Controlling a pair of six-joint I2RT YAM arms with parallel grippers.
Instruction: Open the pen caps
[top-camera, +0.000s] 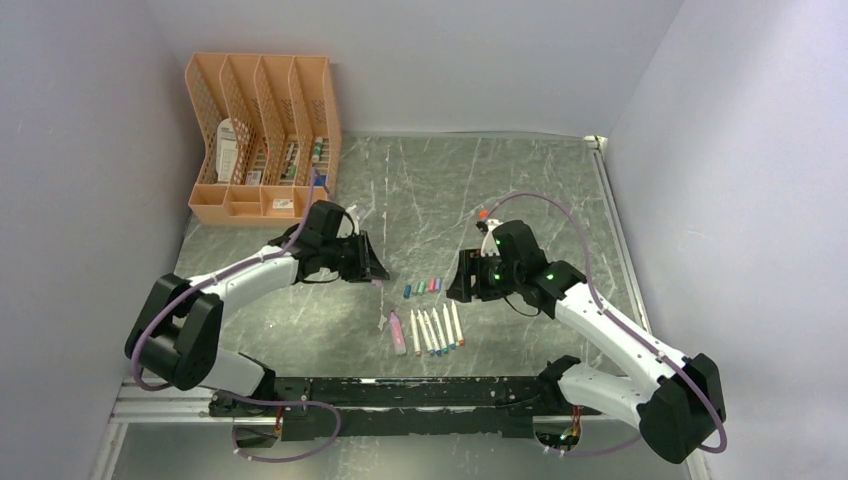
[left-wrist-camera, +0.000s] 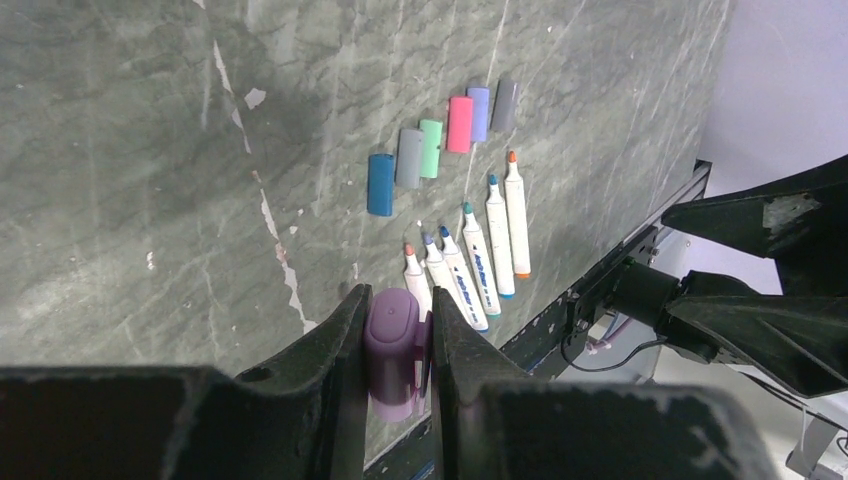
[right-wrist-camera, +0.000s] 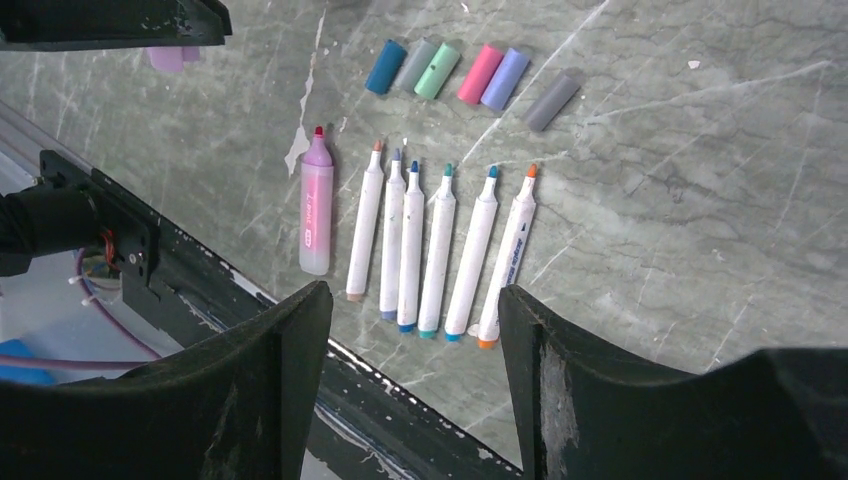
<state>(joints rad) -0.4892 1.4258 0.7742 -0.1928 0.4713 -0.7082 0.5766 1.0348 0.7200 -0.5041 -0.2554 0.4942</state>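
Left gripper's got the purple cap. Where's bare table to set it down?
Bare marble beyond the cap row, toward the orange file rack, and left of the pink highlighter. Crowded: the narrow strip between caps and white pens, and right of them, where the right gripper hovers.

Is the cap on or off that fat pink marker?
Off. The pink marker lies with its red tip bare, and the left claw pinches a purple cap.
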